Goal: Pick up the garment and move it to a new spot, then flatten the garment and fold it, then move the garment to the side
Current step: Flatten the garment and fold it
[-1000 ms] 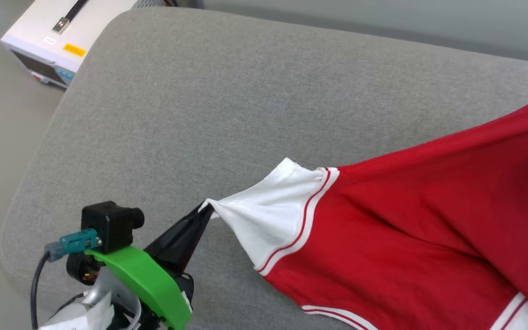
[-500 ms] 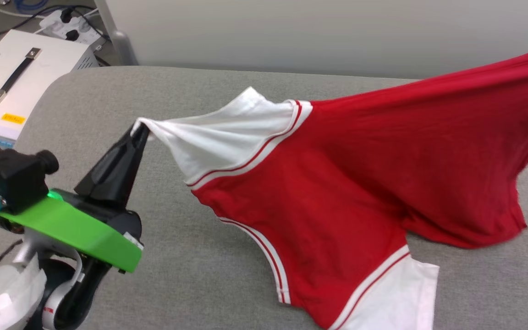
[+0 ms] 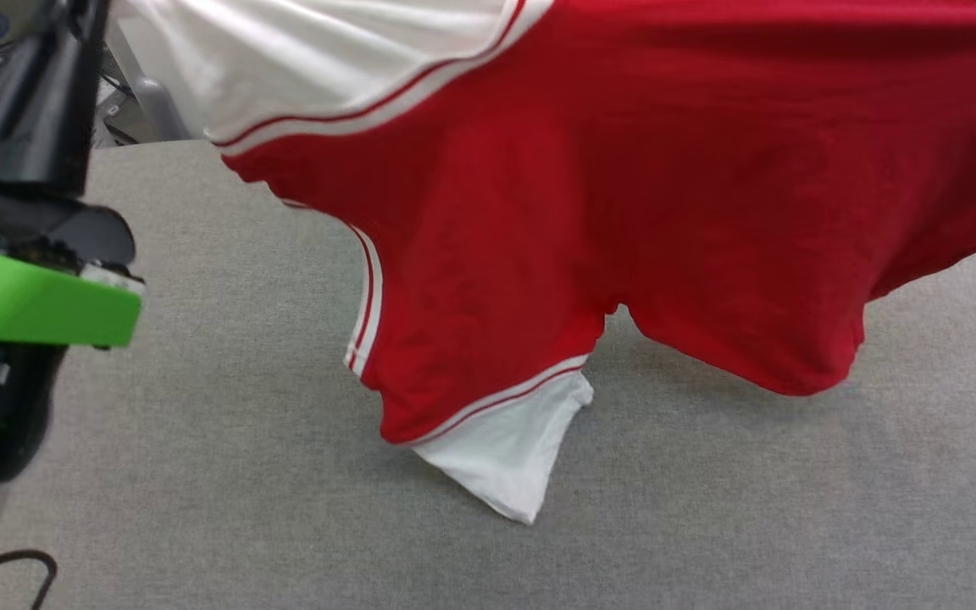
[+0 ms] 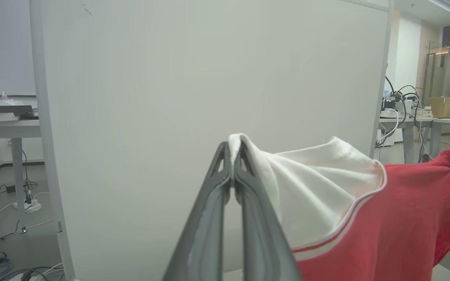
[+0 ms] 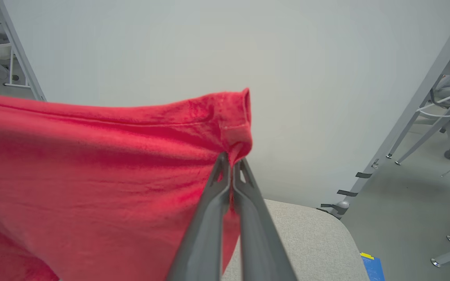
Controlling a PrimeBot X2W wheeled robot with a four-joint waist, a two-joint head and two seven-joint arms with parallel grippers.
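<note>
One shirt, two grippers, and the whole thing is up in the air! On the left, the left gripper (image 4: 231, 150) has its two dark fingers pressed tight together, pinching the edge of the first white sleeve (image 3: 327, 59). A green mount (image 3: 30, 305) sits just behind those fingers in the head view, and a pale panel (image 4: 170, 97) stands behind it all. From that pinch the cloth runs rightward past a red-and-white striped trim into the broad red body of the garment (image 3: 623, 212), stretched wide and hanging above the grey cushion (image 3: 200, 440). Below the middle, the second white sleeve (image 3: 513, 457) dangles point-down toward the cushion; whether its tip touches the fabric, I can't tell from here. So that's two sleeves, one held high and one hanging low. To the right of it the red body sags in a loose lobe, clear of the cushion with a shadow under it. Over on the far right, the right gripper (image 5: 231, 158) also has its two fingers closed against each other, biting the red hem corner (image 5: 236, 117), which bunches into a little fold just above the fingertips. Two pinches, one at each end, and the jersey is strung between them.
</note>
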